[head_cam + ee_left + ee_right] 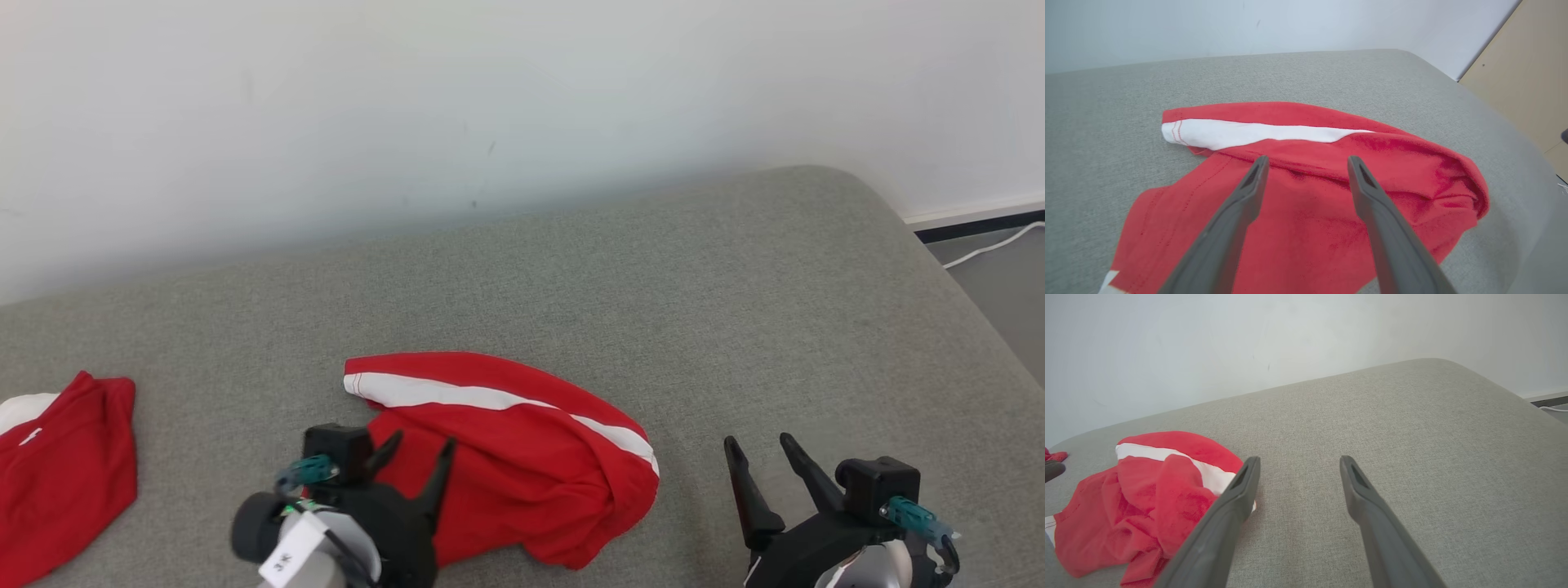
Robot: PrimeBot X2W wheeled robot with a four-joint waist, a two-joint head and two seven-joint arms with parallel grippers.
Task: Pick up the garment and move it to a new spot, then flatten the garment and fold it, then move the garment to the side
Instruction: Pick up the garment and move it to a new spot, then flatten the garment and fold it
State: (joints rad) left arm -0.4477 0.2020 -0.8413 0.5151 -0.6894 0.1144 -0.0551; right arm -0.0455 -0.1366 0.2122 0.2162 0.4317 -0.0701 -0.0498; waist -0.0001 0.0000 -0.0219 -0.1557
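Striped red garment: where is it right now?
Head view, low centre: the garment lies crumpled on the grey cushion, beneath the open left hand and left of the right hand.

Red garment (522, 465), crossed by one white stripe with red stitching at its end, seen between and just beyond the dark grey fingers (1241, 204) of the left gripper (423, 441). The cushion (653, 286) beneath is a flecked pale grey weave and the wall (490, 82) plain white. Left of those fingers, a second cloth (65, 465) is red with a white patch. A teal fitting (910, 513) marks the black right gripper (758, 441).
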